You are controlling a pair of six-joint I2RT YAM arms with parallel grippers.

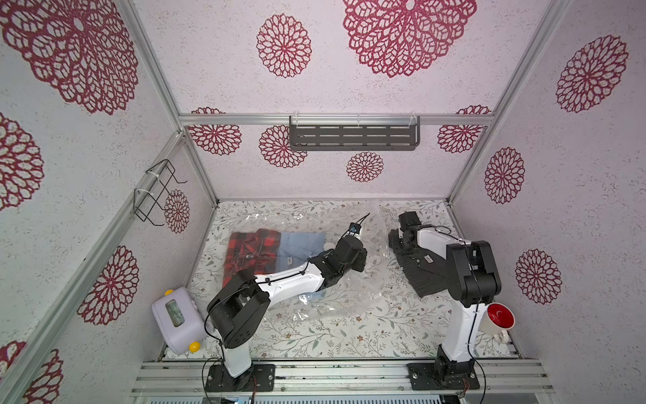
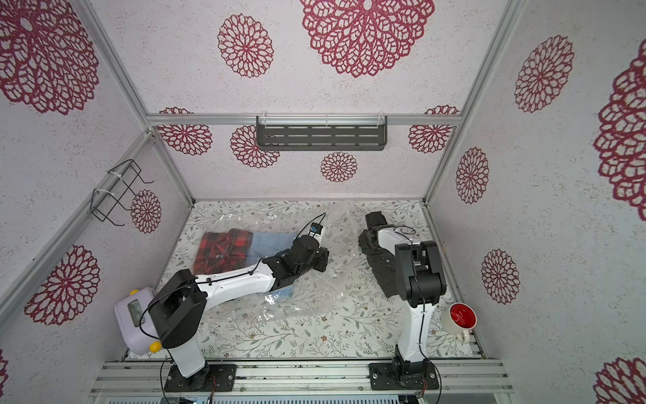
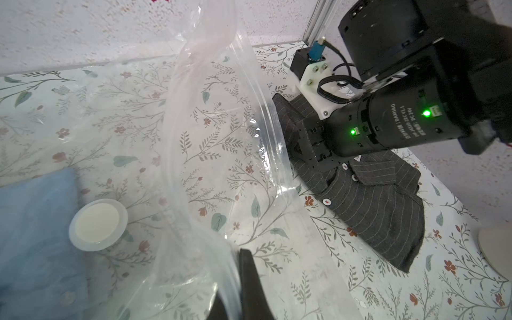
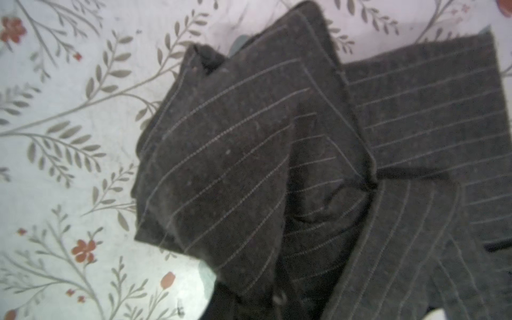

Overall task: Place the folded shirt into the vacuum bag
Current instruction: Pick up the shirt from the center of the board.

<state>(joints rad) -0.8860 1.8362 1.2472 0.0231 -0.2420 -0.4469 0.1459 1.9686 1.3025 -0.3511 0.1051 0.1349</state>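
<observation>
Left wrist: vacuum bag (image 3: 227, 116) apparently opens toward shirt (image 3: 374, 199).

Clear crinkly plastic vacuum bag (image 1: 335, 300) on the floral-print counter (image 1: 349, 335), beneath the left claw (image 1: 361, 260). Inside it, left of that claw: folded red plaid shirt (image 1: 250, 255), then, nearer the claw, folded pale blue shirt (image 1: 300, 248). Outside the bag, beneath the right claw (image 1: 396, 241): folded dark pinstriped shirt (image 1: 419, 276).
</observation>
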